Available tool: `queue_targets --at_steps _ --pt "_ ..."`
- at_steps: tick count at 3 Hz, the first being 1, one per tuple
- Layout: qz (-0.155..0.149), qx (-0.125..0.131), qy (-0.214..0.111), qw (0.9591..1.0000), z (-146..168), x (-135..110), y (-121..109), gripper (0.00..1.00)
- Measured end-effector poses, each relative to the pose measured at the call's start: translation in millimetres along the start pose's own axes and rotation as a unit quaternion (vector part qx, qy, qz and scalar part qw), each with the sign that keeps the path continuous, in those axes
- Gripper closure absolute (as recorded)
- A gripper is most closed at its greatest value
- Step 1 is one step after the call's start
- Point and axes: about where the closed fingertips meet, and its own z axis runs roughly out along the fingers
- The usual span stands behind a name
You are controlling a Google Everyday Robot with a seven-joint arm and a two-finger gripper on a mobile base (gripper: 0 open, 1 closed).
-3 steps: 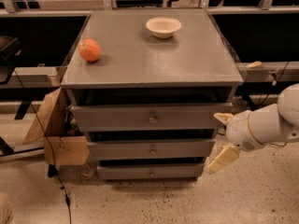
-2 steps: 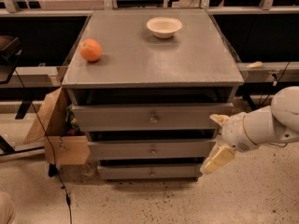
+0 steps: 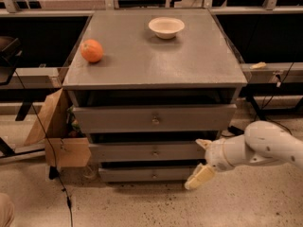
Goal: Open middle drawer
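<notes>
The grey cabinet has three drawers. The middle drawer has a flat grey front with a small round knob at its centre, and it looks closed. It sits below the taller top drawer and above the slim bottom drawer. My gripper is on a white arm coming in from the right, in front of the right end of the middle and bottom drawers. It is open and empty. One cream fingertip is level with the middle drawer front, the other with the bottom drawer. The gripper is well right of the knob.
On the cabinet top lie an orange at the left and a white bowl at the back. A cardboard box stands against the cabinet's left side. Cables trail on the speckled floor at the left.
The arm and gripper have moved down and slightly left, closer to the right end of the drawer fronts. The drawers have not moved.
</notes>
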Motion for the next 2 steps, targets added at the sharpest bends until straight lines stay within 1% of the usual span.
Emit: queue_targets --at_steps 1,2 --pt "0.04 -0.026 -0.028 0.9985 75.7 37.0 3.2 0.0" --pt "0.04 -0.026 -0.028 0.9985 75.7 36.9 3.2 0.0"
